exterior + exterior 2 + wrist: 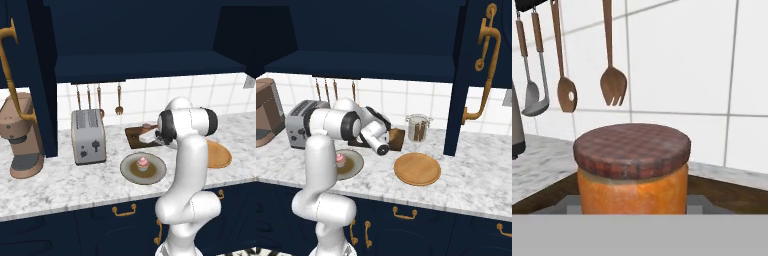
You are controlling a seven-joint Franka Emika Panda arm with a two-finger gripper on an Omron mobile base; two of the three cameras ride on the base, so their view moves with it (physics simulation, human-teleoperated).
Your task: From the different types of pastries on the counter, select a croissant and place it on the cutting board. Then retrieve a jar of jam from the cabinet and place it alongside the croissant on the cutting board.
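Note:
The jar of jam (632, 170), orange with a brown checked lid, stands upright close in front of the hand camera. My gripper (632, 204) is shut on it, one finger low on each side of the jar. Under the jar lies the dark brown cutting board (732, 195). From the left base view the hand reaches down over the cutting board (136, 137), and the jar's brown lid shows near the board's far edge. The arm's wrist covers the jar in the right base view. The navy cabinet (140, 30) hangs above the counter (60, 185).
A pink cupcake (143, 162) sits on a round plate (131, 172) in front of the board. A toaster (88, 136) and a coffee machine (20, 142) stand to the left. A round wooden plate (417, 169) and a clear glass jar (418, 128) are to the right. Utensils (612, 75) hang on the tiled wall.

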